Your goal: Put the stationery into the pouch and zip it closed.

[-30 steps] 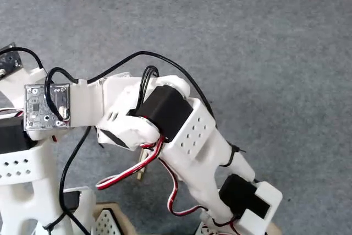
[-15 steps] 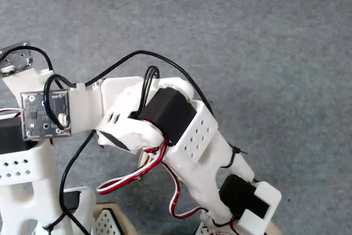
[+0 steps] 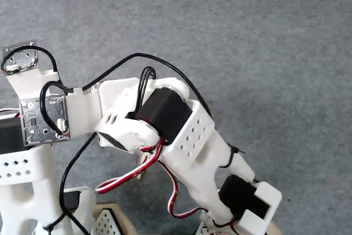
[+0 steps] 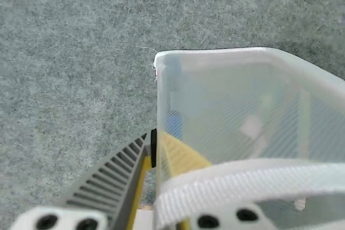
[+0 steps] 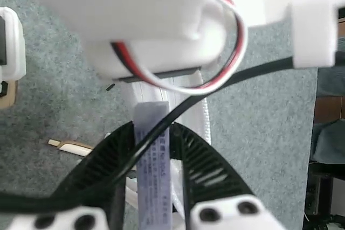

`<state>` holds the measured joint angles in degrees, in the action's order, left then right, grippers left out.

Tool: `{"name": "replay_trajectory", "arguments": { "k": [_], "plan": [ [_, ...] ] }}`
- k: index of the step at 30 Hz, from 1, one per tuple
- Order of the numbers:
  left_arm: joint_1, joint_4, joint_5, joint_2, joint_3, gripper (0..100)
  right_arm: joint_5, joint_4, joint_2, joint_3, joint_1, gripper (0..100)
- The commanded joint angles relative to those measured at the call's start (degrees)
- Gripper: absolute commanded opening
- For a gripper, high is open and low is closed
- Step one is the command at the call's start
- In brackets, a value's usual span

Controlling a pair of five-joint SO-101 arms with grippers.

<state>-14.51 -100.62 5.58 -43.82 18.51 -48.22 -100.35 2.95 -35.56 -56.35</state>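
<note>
A grey, felt-like table [image 3: 275, 53] spreads under everything. In the high view two white plastic arms cross over its near left part. One arm [image 3: 33, 158] rises from the lower left with a small circuit board on it. The other arm [image 3: 198, 152] leans in from the lower right with a black motor block at its bend. Black and red-and-white wires loop between them.

The translucent, frosted plastic pouch with a white zip edge [image 4: 226, 111] is next in size. In the left wrist view it stands up off the table, with the zip edge on the far side and a white woven strap [image 4: 242, 179] running across its near side. Faint blue and white shapes show through its wall, too blurred to name. I cannot tell whether the zip is open. The left gripper [image 4: 155, 146] has pinched together on the pouch's near corner. Its grey ribbed finger lies outside the wall and a yellow surface presses from the other side.

In the right wrist view, the right gripper [image 5: 152, 133] has its two black ribbed fingers [image 5: 197, 160] drawn in against a pale lilac flat bar with print along it [image 5: 152, 181]. The bar is gripped between them and points outward, under a white part of an arm and a black cable. A white woven strip sits just beside the bar's far end.

A small cream stick with a light tan tip [image 5: 70, 145] lies flat on the table, near the gripper and apart from the bar.
</note>
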Motion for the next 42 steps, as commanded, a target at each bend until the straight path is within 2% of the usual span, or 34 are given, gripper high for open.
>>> {"name": "replay_trajectory", "arguments": {
  "k": [1, 4, 19, 24, 42],
  "plan": [
    [0.0, -0.3, -0.7, 0.5, 0.7, 3, -0.4, 1.1, 0.5, 0.1, -0.1, 5.7],
    [0.0, -0.3, -0.7, 0.5, 0.8, 3, -0.3, 0.3, 0.7, 0.1, -0.1, 8.6],
    [0.0, -0.3, -0.7, 0.5, 5.3, 3, -0.4, -0.6, 0.7, 0.0, 0.1, 8.5],
    [0.2, -0.3, -0.7, 0.5, 5.3, 3, -2.5, -0.7, 0.7, 0.1, 1.0, 8.7],
    [0.0, -0.2, -0.7, 0.4, 5.0, 3, -2.5, -0.8, 4.6, 0.1, 1.1, 8.9]
  ]
}}
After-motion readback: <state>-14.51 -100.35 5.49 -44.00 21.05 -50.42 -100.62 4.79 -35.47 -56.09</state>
